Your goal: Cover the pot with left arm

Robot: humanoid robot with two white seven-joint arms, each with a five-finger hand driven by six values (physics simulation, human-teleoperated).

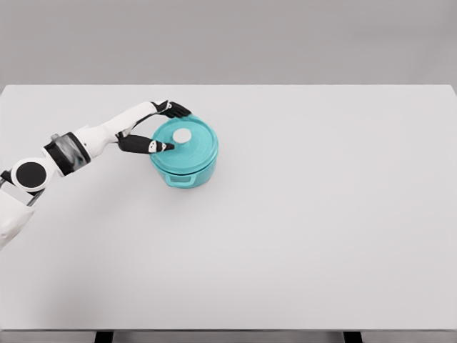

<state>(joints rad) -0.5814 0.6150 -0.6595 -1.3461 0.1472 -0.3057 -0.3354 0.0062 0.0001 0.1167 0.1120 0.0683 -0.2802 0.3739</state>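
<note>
- On the white table (300, 236), left of the middle, we see the teal pot (187, 171) with its teal lid (187, 141) already sitting on it, white knob (183, 135) up.
- Our left hand (153, 128) sits at the lid's left edge, fingers spread around the rim, 1 dark finger reaching toward the knob; it looks loose, not clamped.
- Step: we judge placing is finished, release in hand.
- Next: lift the hand clear without dragging the lid off.
- Right arm not visible.

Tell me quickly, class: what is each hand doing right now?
Left hand: open, fingers spread around the lid on the teal pot; a firm grip cannot be confirmed.
Right hand: not in view.
</note>
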